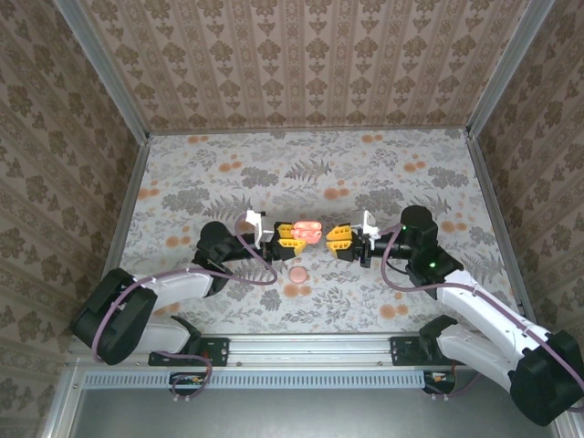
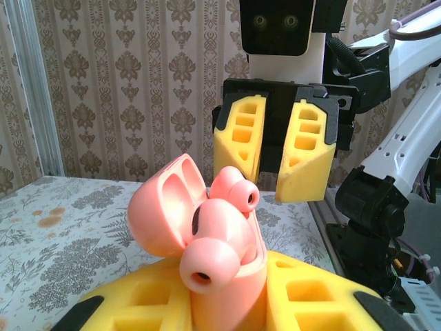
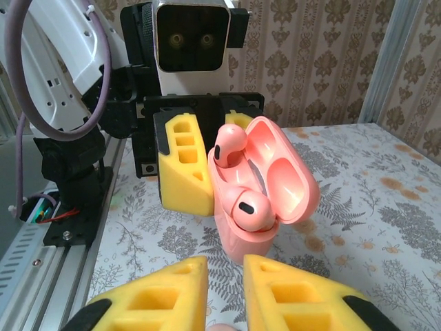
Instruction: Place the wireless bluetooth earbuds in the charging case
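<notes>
The salmon-pink charging case (image 3: 248, 231) stands upright with its lid (image 3: 286, 176) open, and my left gripper (image 2: 224, 279) is shut on its lower body. Both wireless earbuds sit in the case's wells, one earbud (image 2: 210, 252) on the near side of the left wrist view and the other earbud (image 2: 236, 195) behind it. From the right wrist they appear as a far earbud (image 3: 227, 143) and a near earbud (image 3: 251, 210). My right gripper (image 3: 226, 279) is open just short of the case, with nothing between its fingers. In the top view the case (image 1: 307, 231) lies between both grippers.
A round flat pink disc (image 1: 297, 274) lies on the flowered table just in front of the grippers. Metal rails (image 1: 310, 347) run along the near edge. Patterned walls close the back and sides.
</notes>
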Robot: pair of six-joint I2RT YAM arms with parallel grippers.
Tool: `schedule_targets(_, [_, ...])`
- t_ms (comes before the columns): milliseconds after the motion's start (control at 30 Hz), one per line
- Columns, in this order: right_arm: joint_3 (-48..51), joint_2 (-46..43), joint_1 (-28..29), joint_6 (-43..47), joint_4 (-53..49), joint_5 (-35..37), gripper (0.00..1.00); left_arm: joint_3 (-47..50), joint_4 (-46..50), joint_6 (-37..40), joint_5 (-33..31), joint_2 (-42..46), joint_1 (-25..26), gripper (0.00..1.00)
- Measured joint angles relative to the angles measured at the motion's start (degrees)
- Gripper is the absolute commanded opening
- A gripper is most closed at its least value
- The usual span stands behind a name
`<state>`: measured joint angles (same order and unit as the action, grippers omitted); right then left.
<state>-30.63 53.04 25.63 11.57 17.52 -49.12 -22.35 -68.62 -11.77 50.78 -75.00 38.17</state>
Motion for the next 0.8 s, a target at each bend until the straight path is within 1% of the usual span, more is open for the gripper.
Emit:
schedule_targets(133, [-0.2,0.1,0.0,0.0,0.0,-0.2,0.12,0.2,0.0,0.2,-0.1,0.5,0.0,0.23])
schedule_targets(267, [-0.9,0.8,0.1,0.0,0.1,-1.0,0.11,0.2,0.1,0.5,-0.1,0.5,0.0,0.23])
schedule_targets(533, [-2.8,2.1,1.4,0.1,0.2,-3.2,0.10,0.2,0.1,1.0,-0.3,0.5,0.0,0.23])
schedule_targets(800, [-4.7,3.7,2.2,0.3,0.1,-3.7,0.10,0.2,0.3,1.0,-0.5,0.5,0.0,0.23])
